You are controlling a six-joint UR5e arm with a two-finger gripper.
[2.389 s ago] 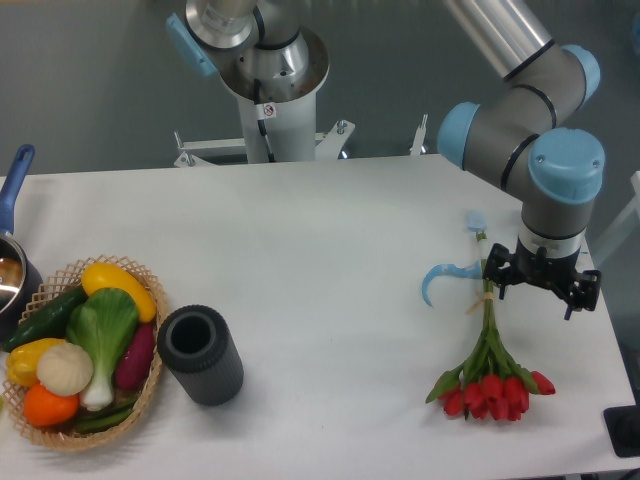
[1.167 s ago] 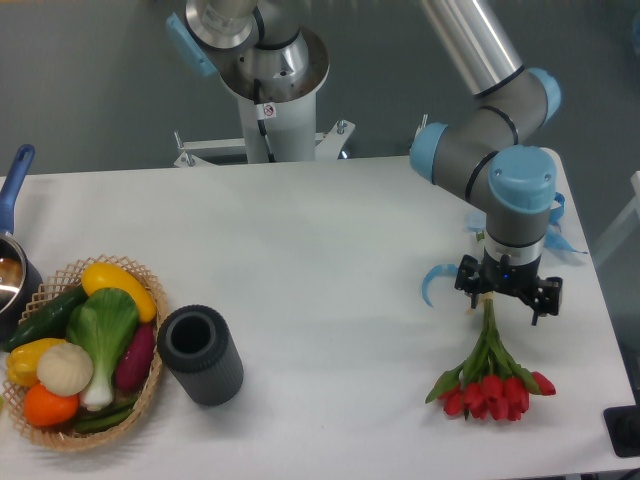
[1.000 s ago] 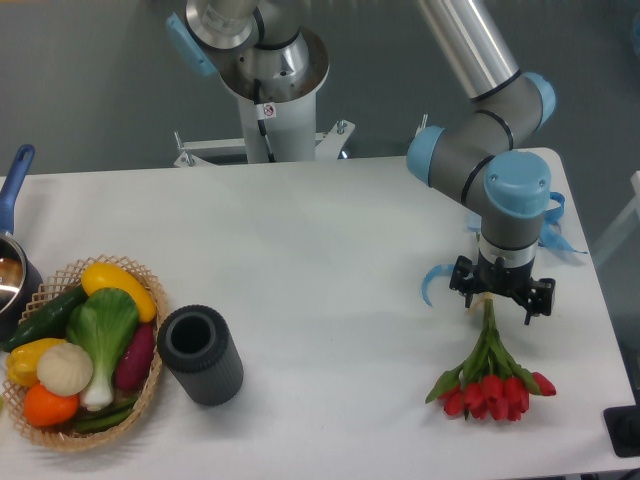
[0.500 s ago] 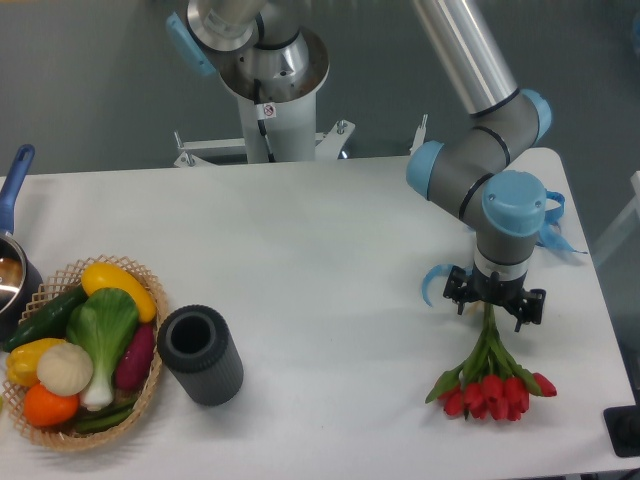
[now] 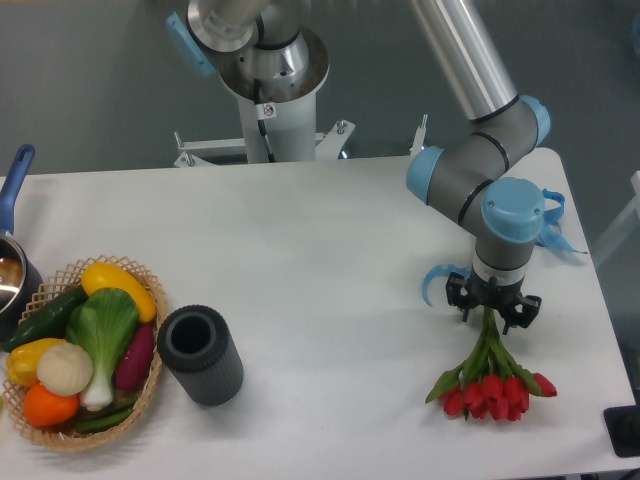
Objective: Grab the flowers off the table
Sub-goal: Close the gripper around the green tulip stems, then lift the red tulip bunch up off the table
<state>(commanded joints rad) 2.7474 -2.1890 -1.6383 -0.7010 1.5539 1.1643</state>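
The flowers (image 5: 490,385), a bunch of red tulips with green leaves and long bound stems, lie on the white table (image 5: 330,260) at the front right, buds toward the front edge. My gripper (image 5: 492,314) points straight down over the stems, just above the leaves. Its black fingers (image 5: 456,298) stand on either side of the stems, low at the table, still apart. The arm's blue-capped wrist hides the upper end of the stems.
A curled light-blue ribbon strip (image 5: 436,279) lies just left of the gripper. A dark grey cylinder (image 5: 201,354) stands front left, next to a wicker basket (image 5: 149,300) of vegetables. A blue-handled pot (image 5: 14,250) sits at the left edge. The table's right edge is close.
The gripper has moved left and forward along the stems, lowered onto them, and its jaws look slightly narrower. The flowers have not moved.
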